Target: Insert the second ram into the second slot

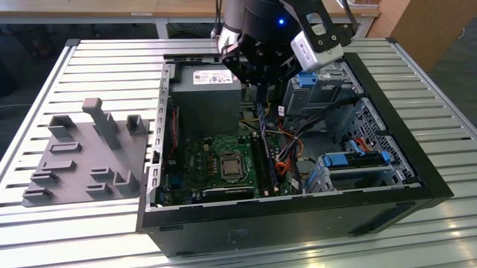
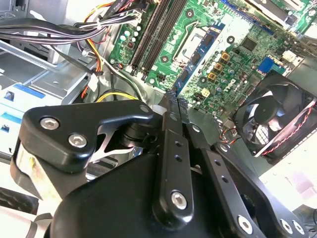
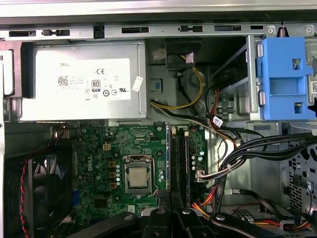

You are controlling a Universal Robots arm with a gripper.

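**Desk** [image 1: 89, 234]: slatted metal, carrying all items. At 9 o'clock in the exterior view, on the exterior view's left, a grey fixture [image 1: 82, 162] with upright posts lies on the slats, just beside the computer case [image 1: 298, 223].

**Computer case:** black, lying on its side, open face upward. The motherboard [image 1: 201, 162] lies flat inside, toward the case's 7 o'clock, with the processor socket [image 1: 231, 166] near its middle. The memory slots [image 1: 265, 164] run near-to-far at the socket's 3 o'clock, just beside it. Which slots are filled cannot be told. A blue drive caddy [image 1: 350, 160] sits at the slots' 3 o'clock, and a cable bundle [image 1: 320, 111] crosses at the caddy's 11 o'clock. In both wrist views a cooling fan [image 2: 277, 119] with red and black leads stands at the board's edge.

**End effector** [image 1: 262, 84]: hangs above the open case, at 12 o'clock from the slots. Its fingers [image 2: 168, 129] are pressed together on the second ram [image 2: 200, 58], a thin blue stick pinched at the tips. The stick is held clear above the board and is not seated. In the first wrist view its thin edge lies parallel to the slots.

**Power supply** [image 1: 209, 100]: grey box with a pale label, at the end effector's 8 o'clock, against the case's far wall.
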